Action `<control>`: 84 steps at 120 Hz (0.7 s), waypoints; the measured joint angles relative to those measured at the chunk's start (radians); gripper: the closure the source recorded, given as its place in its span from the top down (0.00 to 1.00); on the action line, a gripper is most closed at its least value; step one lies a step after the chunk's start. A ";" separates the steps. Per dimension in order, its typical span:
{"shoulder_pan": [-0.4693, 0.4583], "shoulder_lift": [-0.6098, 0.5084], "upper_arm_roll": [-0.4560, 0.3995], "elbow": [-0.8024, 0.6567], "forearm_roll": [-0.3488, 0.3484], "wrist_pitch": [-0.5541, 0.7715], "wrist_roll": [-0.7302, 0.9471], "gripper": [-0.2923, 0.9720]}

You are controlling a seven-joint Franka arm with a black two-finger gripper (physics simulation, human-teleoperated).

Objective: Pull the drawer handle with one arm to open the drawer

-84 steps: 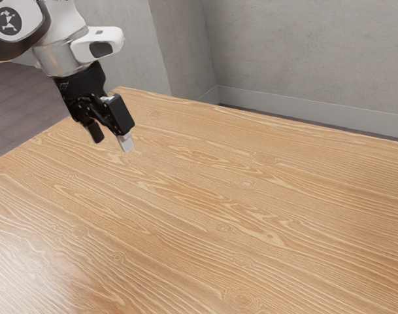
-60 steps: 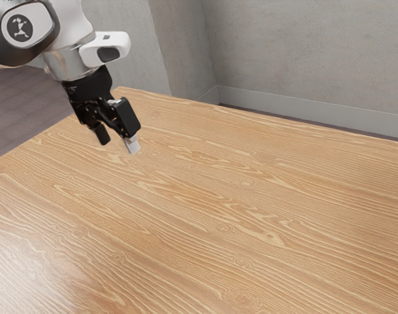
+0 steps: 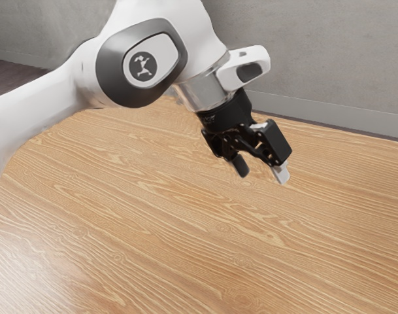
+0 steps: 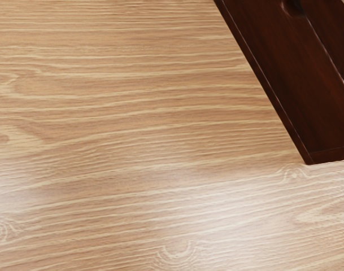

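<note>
Exterior view: we had swung our open, empty gripper (image 3: 263, 171) toward three o'clock over the table (image 3: 153, 216), presumably approaching the drawer (image 4: 296, 73).

Light wood-grain table (image 3: 185, 229); dark reddish-brown cabinet (image 4: 296, 73) standing on it.
</note>
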 joint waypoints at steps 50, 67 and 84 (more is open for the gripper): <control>-0.020 0.128 -0.063 0.060 -0.195 0.254 -0.204 0.74; -0.031 0.147 -0.072 0.045 -0.239 0.313 -0.247 0.74; 0.018 0.230 -0.097 0.079 -0.254 0.374 -0.271 0.74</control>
